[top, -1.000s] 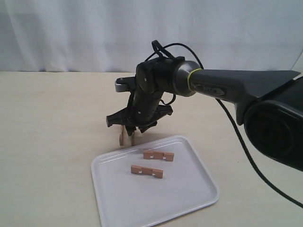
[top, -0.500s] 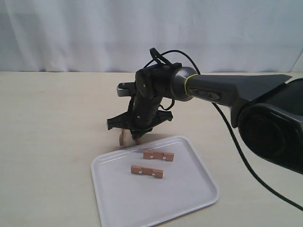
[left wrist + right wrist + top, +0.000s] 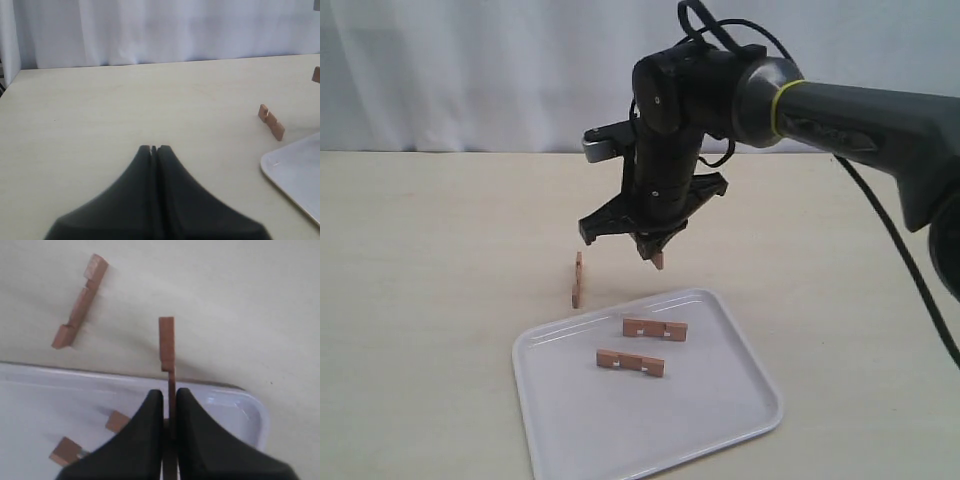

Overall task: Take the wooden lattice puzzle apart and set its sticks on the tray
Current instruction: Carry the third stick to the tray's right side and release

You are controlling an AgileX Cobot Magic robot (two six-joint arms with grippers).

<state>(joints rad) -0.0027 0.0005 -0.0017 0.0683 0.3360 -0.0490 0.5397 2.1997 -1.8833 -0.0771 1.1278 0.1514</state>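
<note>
The wooden lattice puzzle shows only as separate sticks. My right gripper [image 3: 653, 252] hangs above the table just behind the tray [image 3: 740, 372], shut on one light-brown stick [image 3: 167, 345] that pokes out past its fingertips [image 3: 152, 402]. Another stick [image 3: 577, 280] rests on its edge on the table, left of the gripper and just beyond the tray's far left corner. Two sticks [image 3: 655, 328] [image 3: 630, 362] lie flat on the white tray. In the left wrist view my left gripper [image 3: 154, 148] is shut and empty over bare table, far from the loose stick [image 3: 271, 122].
A white curtain [image 3: 470, 70] closes off the back of the beige table. The right arm's black cable [image 3: 880, 240] trails down on the right. The tray's corner [image 3: 295, 170] shows at the edge of the left wrist view.
My right gripper closed on one of the two sticks standing on the table, then rose up and to the right with it. The other stick stayed on the table.
</note>
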